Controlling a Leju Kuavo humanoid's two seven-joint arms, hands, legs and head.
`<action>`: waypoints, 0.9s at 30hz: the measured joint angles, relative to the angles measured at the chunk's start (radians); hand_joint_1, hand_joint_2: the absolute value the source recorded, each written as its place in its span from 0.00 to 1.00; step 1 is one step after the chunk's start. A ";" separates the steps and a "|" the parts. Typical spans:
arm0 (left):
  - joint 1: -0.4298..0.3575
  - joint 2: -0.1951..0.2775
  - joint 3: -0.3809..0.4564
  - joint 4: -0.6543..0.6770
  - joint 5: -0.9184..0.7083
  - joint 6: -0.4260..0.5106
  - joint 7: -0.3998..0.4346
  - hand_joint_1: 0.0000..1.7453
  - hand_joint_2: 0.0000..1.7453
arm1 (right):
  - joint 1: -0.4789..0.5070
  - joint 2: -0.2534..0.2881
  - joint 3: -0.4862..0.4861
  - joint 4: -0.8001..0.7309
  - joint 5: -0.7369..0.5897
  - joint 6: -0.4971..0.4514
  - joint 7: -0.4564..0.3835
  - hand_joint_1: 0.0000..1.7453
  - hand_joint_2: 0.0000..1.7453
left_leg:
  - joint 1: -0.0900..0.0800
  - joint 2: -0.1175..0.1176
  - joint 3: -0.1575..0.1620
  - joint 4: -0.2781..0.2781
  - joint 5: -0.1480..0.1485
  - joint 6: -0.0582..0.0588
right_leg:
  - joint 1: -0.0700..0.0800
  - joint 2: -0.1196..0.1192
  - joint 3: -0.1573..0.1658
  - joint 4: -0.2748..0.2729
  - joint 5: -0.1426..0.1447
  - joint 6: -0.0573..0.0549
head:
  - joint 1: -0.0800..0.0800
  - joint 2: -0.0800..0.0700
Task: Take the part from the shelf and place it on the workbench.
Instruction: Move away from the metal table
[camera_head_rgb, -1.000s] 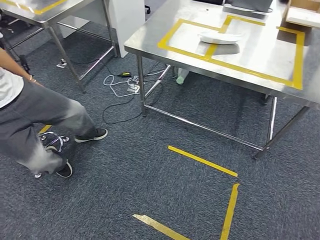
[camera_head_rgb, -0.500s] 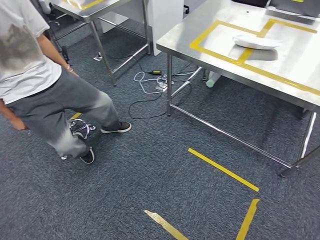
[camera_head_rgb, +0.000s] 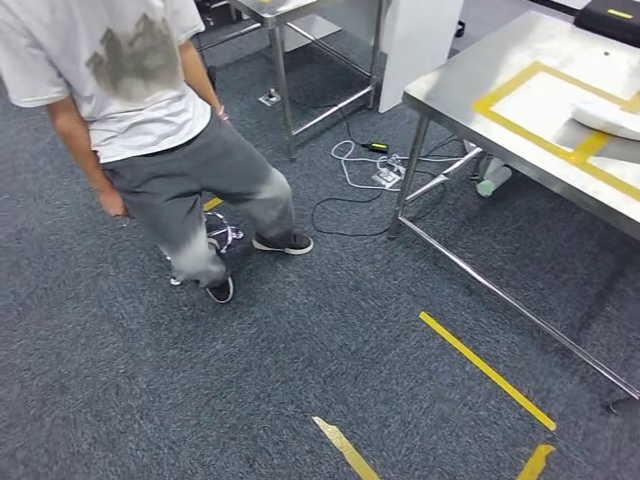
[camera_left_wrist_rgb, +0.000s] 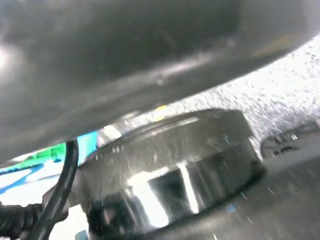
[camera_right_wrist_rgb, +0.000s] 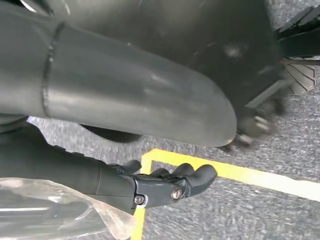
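A white, flat, elongated part (camera_head_rgb: 610, 118) lies on the steel workbench (camera_head_rgb: 460, 95) at the right edge of the head view, inside a yellow tape outline (camera_head_rgb: 521, 85). In the right wrist view my right hand (camera_right_wrist_rgb: 166, 185) hangs above grey carpet and a yellow tape line. Its dark fingers are stretched out and slightly apart, with nothing between them. In the left wrist view a dark blurred shape, probably my left hand (camera_left_wrist_rgb: 15, 222), sits at the picture's edge; how its fingers lie is not clear.
A person (camera_head_rgb: 151, 90) in a white shirt and grey trousers sits on a wheeled stool with legs wide apart on the carpet at the left. A second steel table (camera_head_rgb: 283, 12) stands behind. Cables (camera_head_rgb: 370, 165) and a bottle (camera_head_rgb: 492, 178) lie by the workbench leg. Yellow tape strips (camera_head_rgb: 487, 370) mark the floor.
The camera has swung to the left: workbench and floor tape have slid toward the right edge, and the person now shows from the shoulders down.
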 joint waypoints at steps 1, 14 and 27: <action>-0.001 -0.001 0.000 0.000 0.000 0.000 0.000 0.00 0.00 | 0.003 0.000 0.000 0.000 0.000 -0.001 0.000 0.00 0.00 | -0.002 -0.014 0.000 0.000 0.000 0.002 | 0.001 0.007 -0.034 0.065 -0.021 -0.001 | 0.001 0.000; 0.001 -0.004 0.011 0.000 -0.004 0.010 -0.001 0.00 0.00 | 0.007 0.002 0.012 0.000 0.006 -0.029 -0.020 0.00 0.00 | 0.000 -0.067 -0.056 0.102 -0.052 -0.042 | -0.002 0.037 0.056 -0.181 0.137 -0.040 | -0.008 0.000; 0.003 -0.004 0.023 0.000 -0.024 0.011 -0.002 0.00 0.00 | 0.000 0.002 0.024 0.000 0.011 0.004 -0.010 0.00 0.00 | 0.006 0.036 0.001 0.009 -0.012 -0.028 | 0.004 -0.101 0.085 -0.179 0.096 0.000 | -0.009 0.000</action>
